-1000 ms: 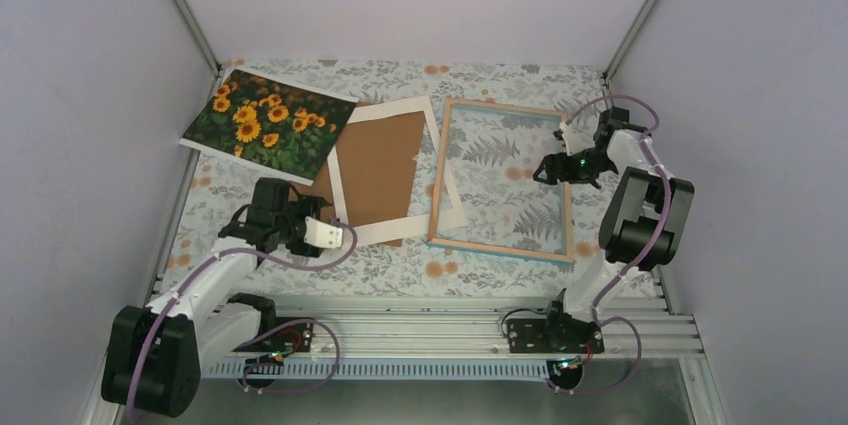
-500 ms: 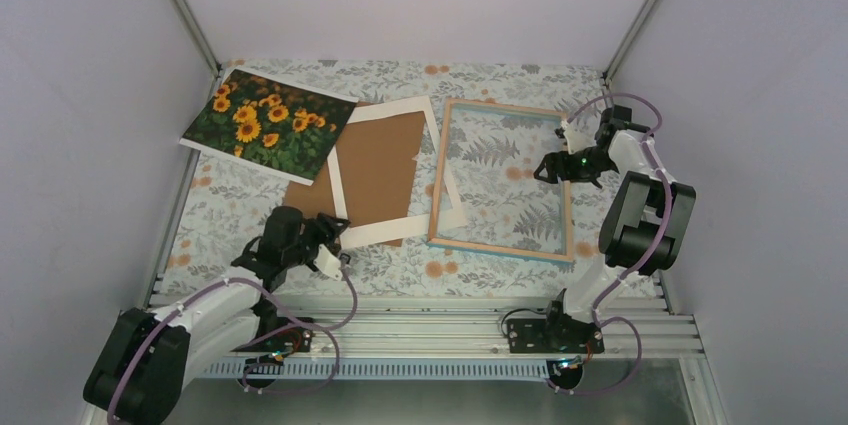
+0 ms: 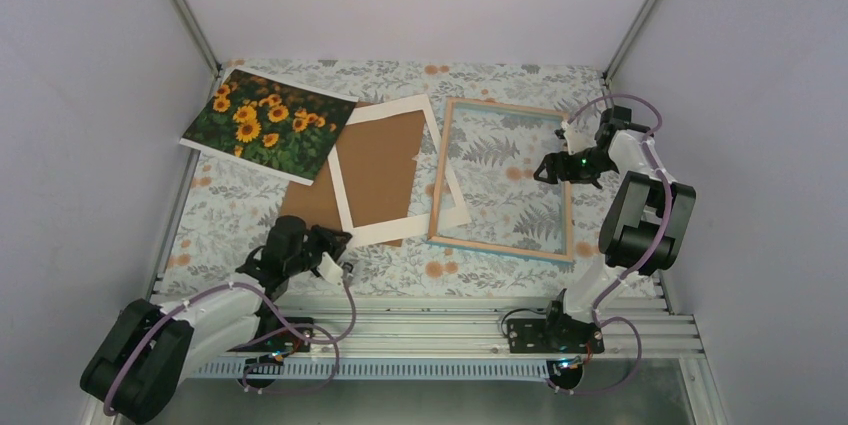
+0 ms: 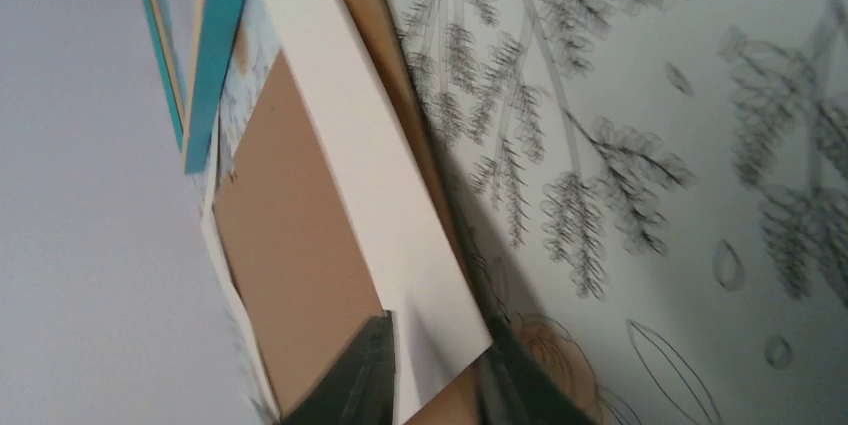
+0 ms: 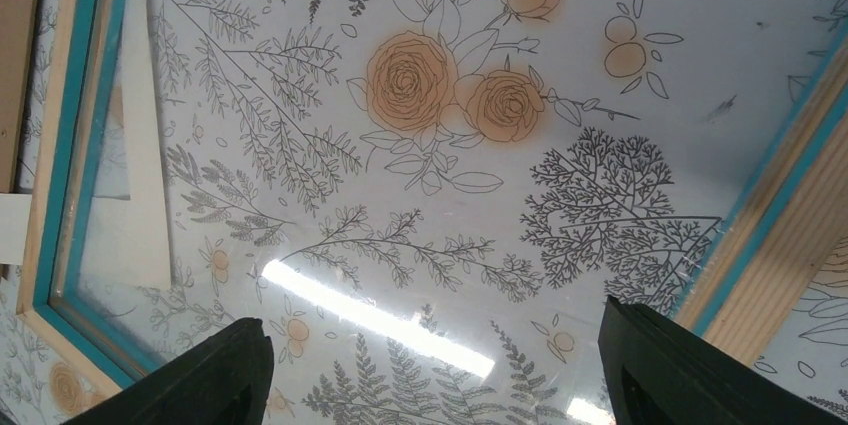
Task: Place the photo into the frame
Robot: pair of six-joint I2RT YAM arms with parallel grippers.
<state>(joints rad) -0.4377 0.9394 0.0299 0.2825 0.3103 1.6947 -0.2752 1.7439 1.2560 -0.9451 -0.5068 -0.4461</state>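
Since the left fingers [image 3: 328,243] sit at the near-left corner of the cream mat border [image 3: 388,233] and not at the photo [image 3: 268,125], the overhead view points to the main risk. The mat's right side runs under the frame [image 3: 500,246], and the photo's near-right corner overlaps the brown backing board [image 3: 375,167]. A tug on the mat could therefore drag either of them askew. The photo lies face up at the far-left corner of the counter [image 3: 240,207], well apart from both arms. The frame lies toward the right edge, with the right fingers [image 3: 548,167] above its right side.

From the left wrist, the mat's corner [image 4: 430,315] lies between the two dark fingers [image 4: 365,377], which stand a little apart. Whether they press on it cannot be told. The photo is out of this view, and only the frame's turquoise edge [image 4: 222,35] shows at the top.

From the right wrist, the fingers [image 5: 235,370] are spread wide and hold nothing. They hover over the frame's glass [image 5: 420,195], near its right rail [image 5: 770,235]. If they came down here they would likely meet the glass rather than an edge they could grip.
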